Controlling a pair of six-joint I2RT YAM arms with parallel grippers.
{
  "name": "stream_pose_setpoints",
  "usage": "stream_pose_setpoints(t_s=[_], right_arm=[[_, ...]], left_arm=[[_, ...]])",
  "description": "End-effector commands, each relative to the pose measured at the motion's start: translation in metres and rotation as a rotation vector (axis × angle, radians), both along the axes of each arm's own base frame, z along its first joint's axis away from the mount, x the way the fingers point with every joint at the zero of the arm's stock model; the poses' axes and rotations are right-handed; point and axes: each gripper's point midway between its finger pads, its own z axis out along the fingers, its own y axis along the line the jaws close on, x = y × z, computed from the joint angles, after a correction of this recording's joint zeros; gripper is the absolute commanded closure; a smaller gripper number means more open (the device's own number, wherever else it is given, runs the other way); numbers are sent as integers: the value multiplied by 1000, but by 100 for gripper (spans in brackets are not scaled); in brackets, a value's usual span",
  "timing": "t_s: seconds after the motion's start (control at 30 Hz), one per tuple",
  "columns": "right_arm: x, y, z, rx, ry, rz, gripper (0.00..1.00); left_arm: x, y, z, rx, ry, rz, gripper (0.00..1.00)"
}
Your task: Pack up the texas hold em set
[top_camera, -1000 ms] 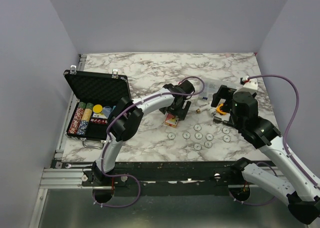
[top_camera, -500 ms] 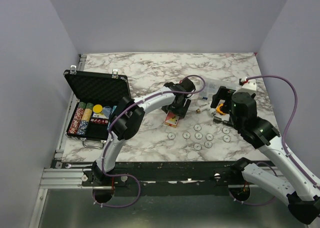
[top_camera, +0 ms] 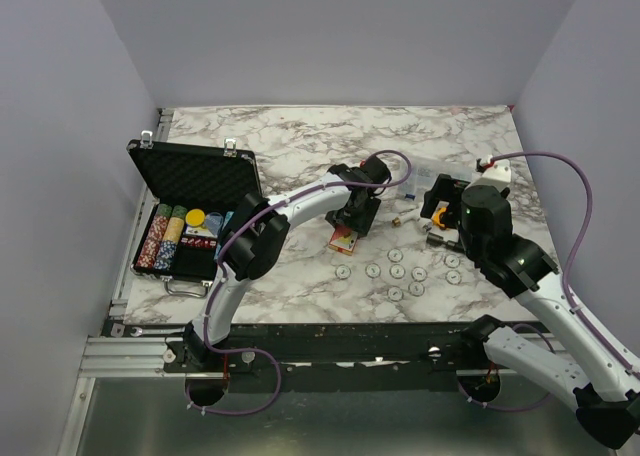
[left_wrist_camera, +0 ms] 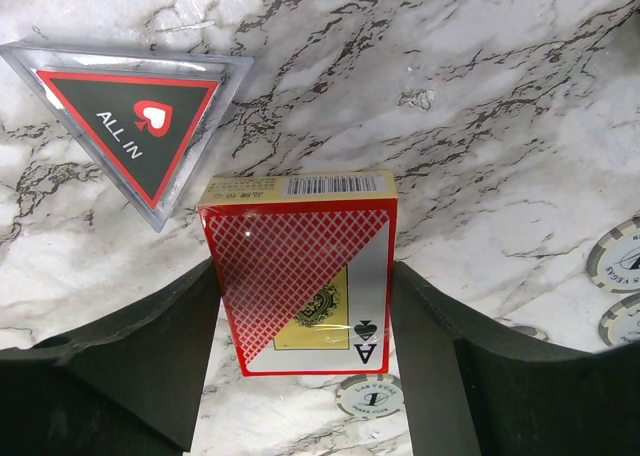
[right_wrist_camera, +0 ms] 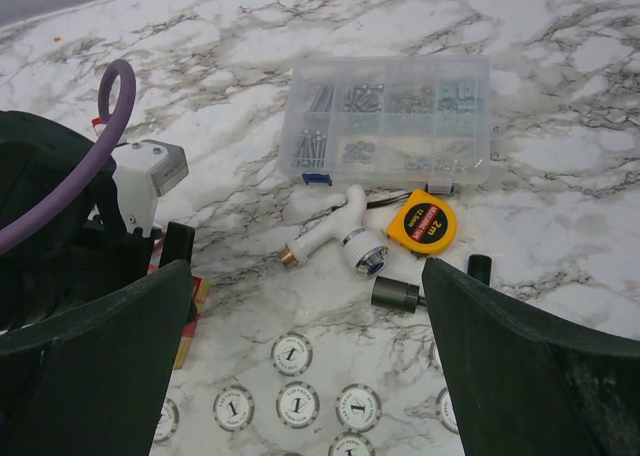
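Well, packing looks barely underway: the case (top_camera: 195, 179) lies open with coloured chips (top_camera: 163, 240) racked inside, but the white chips (top_camera: 400, 272) lie loose on the table (top_camera: 320, 141), well right of it. The left end effector (left_wrist_camera: 305, 271) pinches the card box (top_camera: 343, 241) (also right of the case); the right end effector (right_wrist_camera: 305, 296) gapes empty.

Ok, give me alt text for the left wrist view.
Red card box is tilted over the marble table, held between the black fingers of the left gripper. A clear triangular ALL IN marker lies at upper left, and white chips show at the bottom and right edges.
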Motion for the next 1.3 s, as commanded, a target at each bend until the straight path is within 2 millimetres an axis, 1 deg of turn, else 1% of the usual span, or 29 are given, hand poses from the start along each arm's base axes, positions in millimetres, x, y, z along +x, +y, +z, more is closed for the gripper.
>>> stream_pose_setpoints(t_s=[0.0, 0.07, 0.17, 0.3, 0.4, 0.47, 0.53, 0.57, 0.6, 0.67, 0.7, 0.77, 0.83, 0.87, 0.97, 1.03, 1.1, 1.17, 1.27], right_arm=[[-1, 0, -2, 10, -5, 2, 0], [-2, 0, -1, 10, -6, 3, 0], [-2, 0, -1, 11, -8, 4, 0], [-2, 0, -2, 12, -9, 4, 0], [-2, 0, -3, 12, -8, 5, 0], [-2, 1, -3, 13, -9, 6, 0], [-2, 1, -4, 14, -8, 7, 0], [-2, 1, -4, 14, -9, 8, 0], [-2, 1, -5, 14, -9, 8, 0], [-2, 2, -5, 20, -10, 10, 0], [-2, 1, -4, 22, -14, 10, 0], [-2, 2, -3, 28, -22, 14, 0], [-1, 4, -2, 32, -27, 23, 0], [-1, 6, -2, 35, -27, 28, 0], [0, 9, -2, 39, -29, 42, 0], [0, 10, -2, 42, -28, 50, 0], [0, 12, -2, 47, -28, 58, 0], [-1, 12, -1, 49, -30, 61, 0], [-3, 11, 1, 56, -38, 63, 0]], left_arm=[[-6, 1, 2, -1, 24, -18, 35], [-7, 2, 0, 2, 30, -17, 32], [-9, 4, -3, 8, 38, -17, 29], [-12, 4, -6, 8, 47, -23, 28], [-12, 3, -6, 1, 52, -31, 30], [-13, 4, -6, 1, 54, -36, 33], [-14, 5, -5, 3, 51, -38, 40], [-15, 7, -4, 6, 47, -39, 46], [-15, 8, -2, 7, 42, -40, 50], [-16, 10, 7, -4, 29, -46, 58], [-17, 11, 13, -13, 22, -43, 60], [-21, 13, 30, -44, 2, -37, 63], [-26, 17, 50, -77, -17, -27, 65], [-30, 20, 62, -97, -30, -22, 67], [-40, 36, 94, -130, -74, 5, 70], [-47, 50, 108, -139, -97, 32, 76], [-56, 66, 116, -152, -92, 71, 82], [-66, 87, 119, -156, -74, 128, 88], [-80, 125, 119, -160, -54, 243, 99]])
